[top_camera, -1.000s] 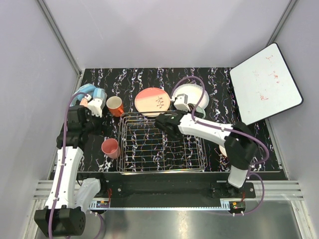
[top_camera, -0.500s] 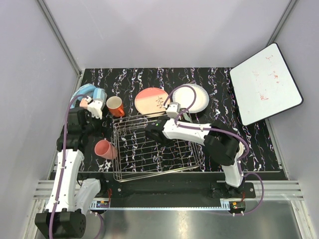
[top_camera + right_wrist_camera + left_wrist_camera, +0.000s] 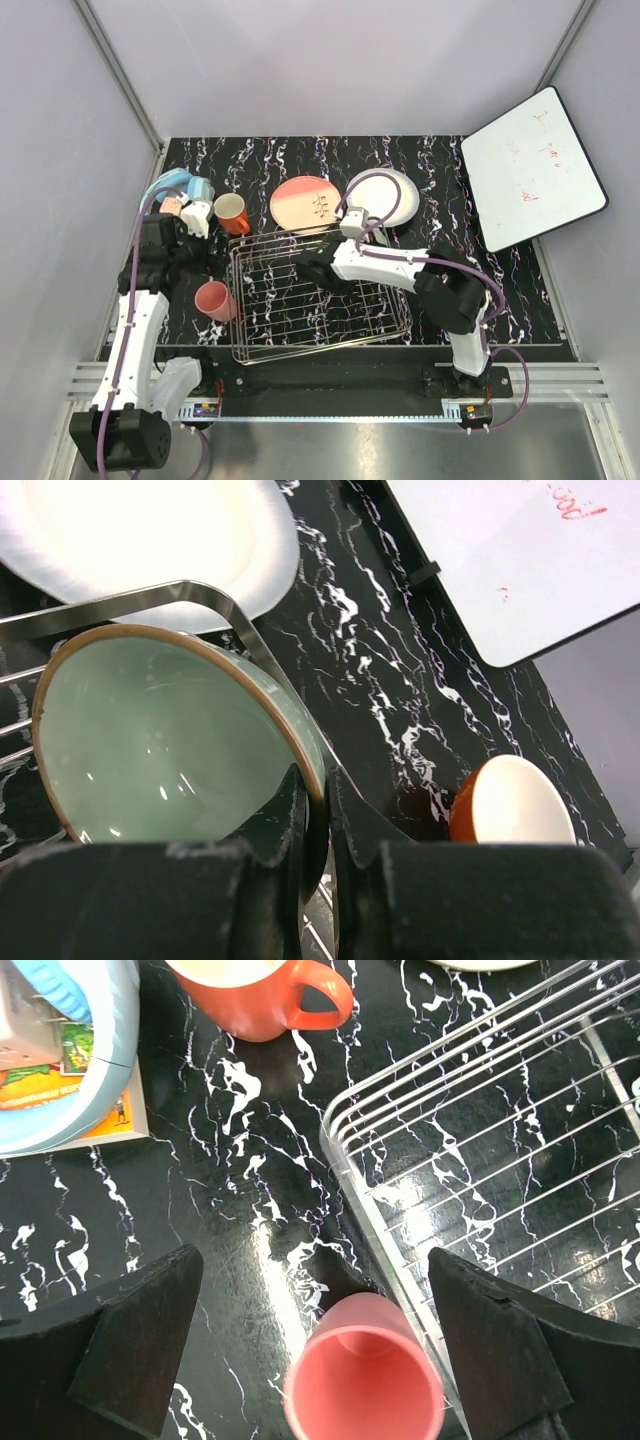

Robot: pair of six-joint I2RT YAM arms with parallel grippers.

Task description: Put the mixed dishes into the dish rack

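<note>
**A:** From above, where does everything sit?

**B:** The chrome dish rack (image 3: 290,310) lies mid-table, slightly askew on the black marbled table (image 3: 450,160). Just past its far edge are the salmon-pink plate (image 3: 306,203) and, to the right of that, the white plate (image 3: 385,196). The orange-red mug (image 3: 232,213) stands off the rack's far-left corner, near the light blue tub (image 3: 175,188). The pink cup (image 3: 215,299) is on the table just beside the rack's left rim. A white board (image 3: 533,168) leans at the far right.

**A:** And the arms?

**B:** The left gripper (image 3: 198,262) hangs between mug and cup. The right gripper (image 3: 306,264) reaches over the far part of the rack. From up here I cannot make out what it carries.

**A:** The left wrist view?

**B:** The left gripper (image 3: 312,1260) has its dark fingers (image 3: 130,1340) spread wide, with nothing held. The pink cup (image 3: 365,1380) sits low between them, by the rack's (image 3: 480,1110) rim wires. Whether cup and rack touch I cannot tell. The mug (image 3: 265,1000) is ahead with its handle turned right. The tub (image 3: 70,1050) rests at left on a printed card (image 3: 105,1120).

**A:** The right wrist?

**B:** The right gripper (image 3: 327,800) is clamped on the rim of the pale green bowl (image 3: 170,740), one finger inside and one outside. The bowl is tilted with its hollow facing the camera, over the rack's wires just inside the rim bar (image 3: 150,595). The white plate (image 3: 140,530) lies beyond that bar. The white-and-orange bowl (image 3: 512,805) sits on the table to the right, apart from the rack. The white board (image 3: 520,550) is farther off.
</note>
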